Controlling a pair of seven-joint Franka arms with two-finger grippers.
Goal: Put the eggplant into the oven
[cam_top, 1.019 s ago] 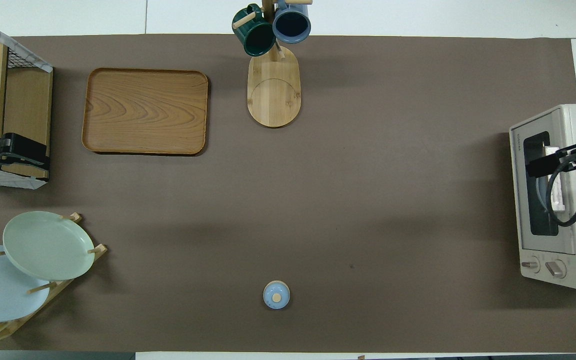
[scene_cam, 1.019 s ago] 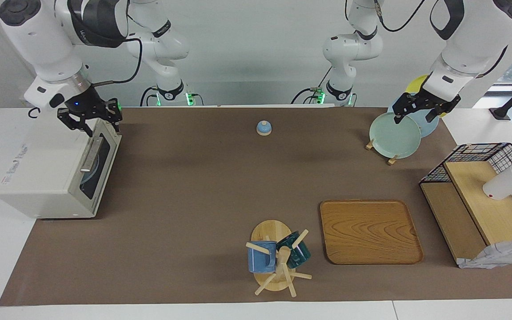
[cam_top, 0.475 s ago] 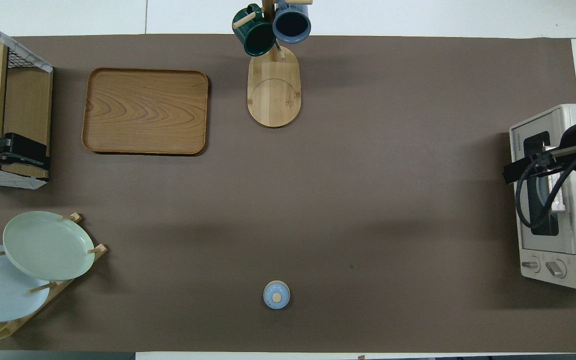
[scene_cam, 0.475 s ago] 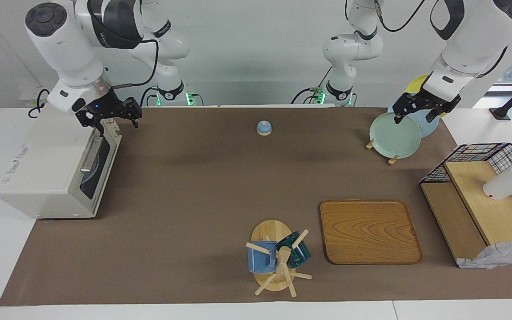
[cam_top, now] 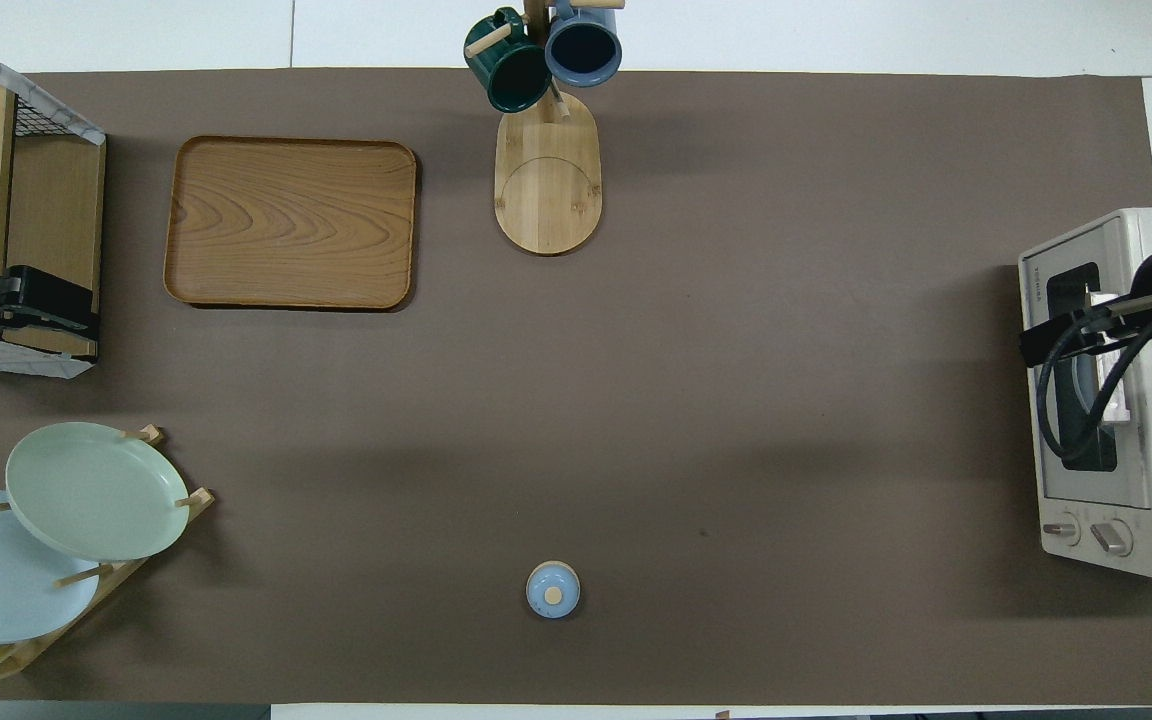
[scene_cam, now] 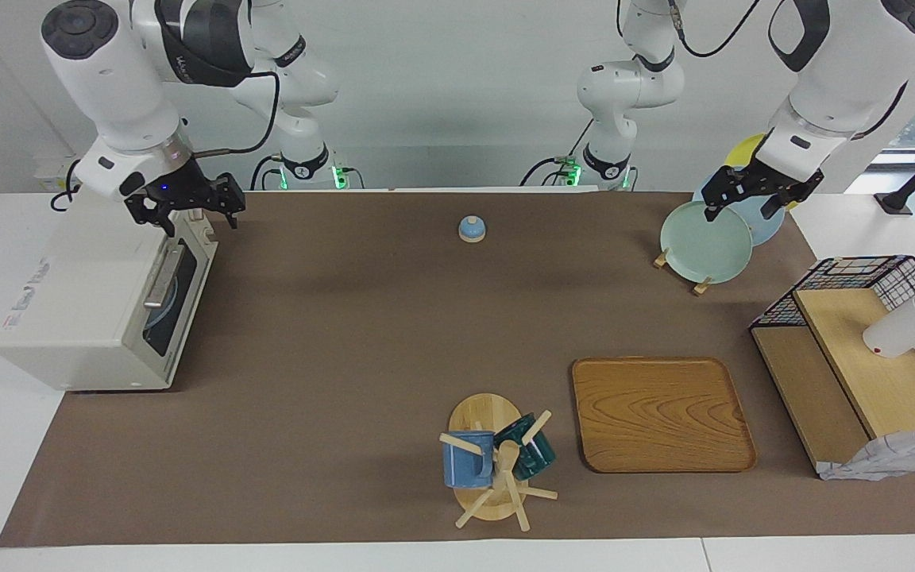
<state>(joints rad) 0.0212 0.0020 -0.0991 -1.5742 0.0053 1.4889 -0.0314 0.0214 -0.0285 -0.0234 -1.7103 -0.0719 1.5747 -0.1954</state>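
Note:
The cream-white oven (scene_cam: 76, 302) stands at the right arm's end of the table, also in the overhead view (cam_top: 1096, 490). Its glass door with the metal bar handle (scene_cam: 160, 278) is shut. The eggplant is hidden: I see it nowhere on the table, and only a pale bluish shape shows through the window. My right gripper (scene_cam: 185, 208) is open and empty, raised over the oven's top edge nearest the robots; it also shows in the overhead view (cam_top: 1051, 340). My left gripper (scene_cam: 747, 199) is open and empty and waits by the wire shelf.
A small blue lid (scene_cam: 471, 229) lies near the robots at mid-table. A plate rack with a green plate (scene_cam: 705, 241), a wooden tray (scene_cam: 662, 413), a mug tree (scene_cam: 497, 461) and a wire shelf (scene_cam: 862, 357) holding a white cup (scene_cam: 906, 326) stand toward the left arm's end.
My right gripper has opened wider over the top edge of the oven door and moved slightly toward the table's middle. The door stays shut. The left arm has not moved.

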